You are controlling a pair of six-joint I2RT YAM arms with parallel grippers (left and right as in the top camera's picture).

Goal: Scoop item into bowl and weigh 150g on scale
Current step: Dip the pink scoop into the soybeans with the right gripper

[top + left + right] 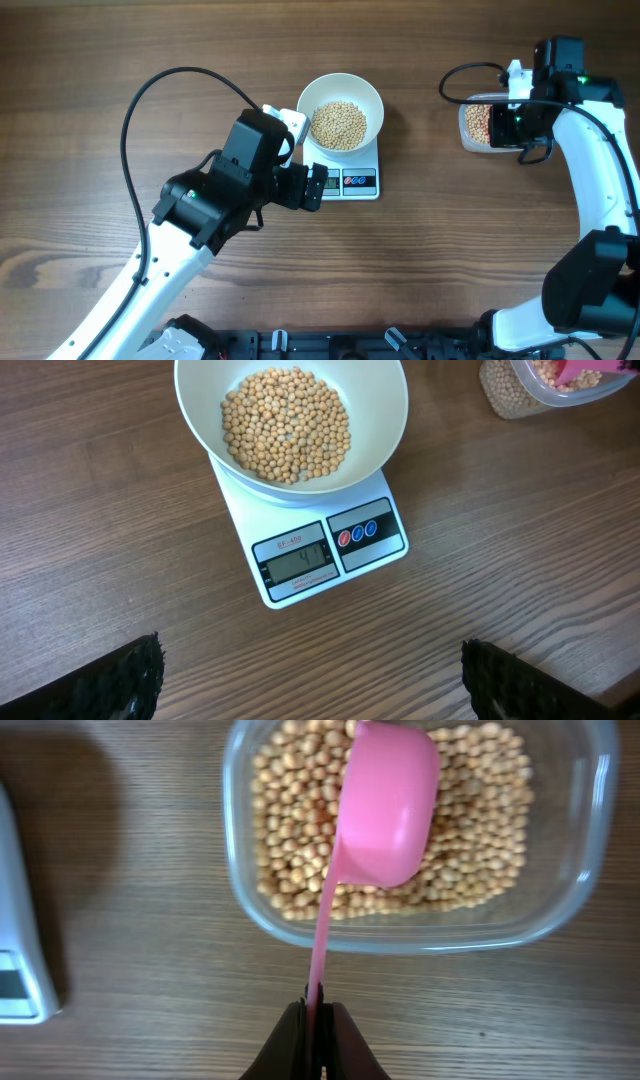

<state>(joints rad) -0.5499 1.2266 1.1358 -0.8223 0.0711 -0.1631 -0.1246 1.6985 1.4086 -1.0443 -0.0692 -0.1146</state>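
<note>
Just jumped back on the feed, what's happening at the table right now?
The right pincer is shut on the handle of a pink scoop, whose cup sits over the beans in the clear tub. The white bowl stands on the scale with a pile of beans already in it. The left pincer is open and empty, hovering over the table in front of the scale. The display shows a reading, too blurred to read surely.

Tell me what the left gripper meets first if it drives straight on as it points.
The left gripper likely meets the front edge of the flat white kitchen scale, under the round white bowl; depth is unclear, so the wooden table might come first.
</note>
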